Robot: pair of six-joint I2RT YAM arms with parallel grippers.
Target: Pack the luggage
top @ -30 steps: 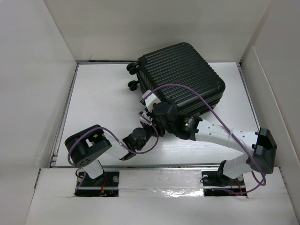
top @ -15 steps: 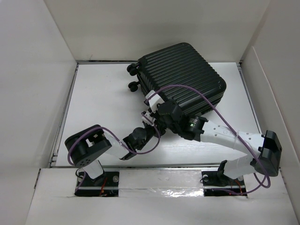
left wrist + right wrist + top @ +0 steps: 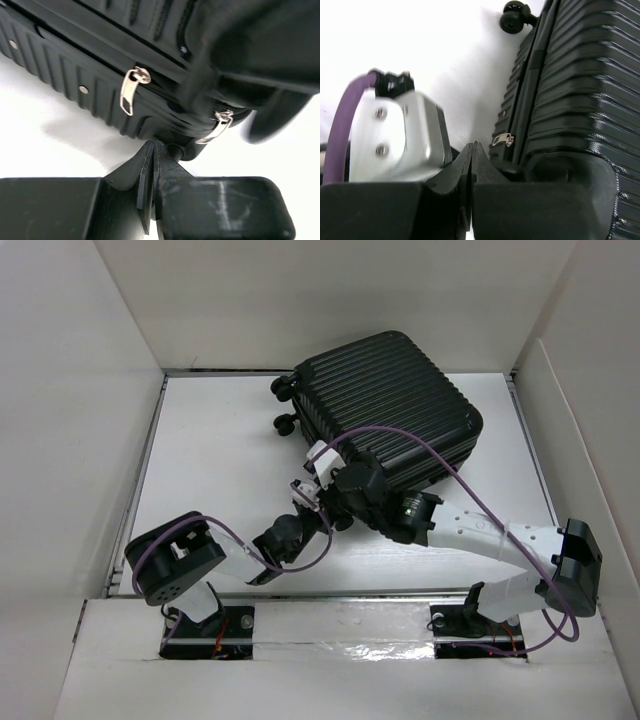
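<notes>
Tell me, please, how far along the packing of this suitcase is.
The luggage looks closed, its contents hidden. The left gripper and right gripper, both shut, sit at its corner beside the zipper pulls. The two pulls are apart, so zipping probably remains.

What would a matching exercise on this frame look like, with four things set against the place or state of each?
Things:
1. black ribbed hard-shell suitcase
2. small black wheels
3. silver metal zipper pull
4. left gripper

Places or states:
A. shut, fingertips together
B. hanging on the suitcase's side
C. lying flat on the white table
D. at the suitcase's left end in the top view

Pairs: 1-C, 2-D, 3-B, 4-A.
</notes>
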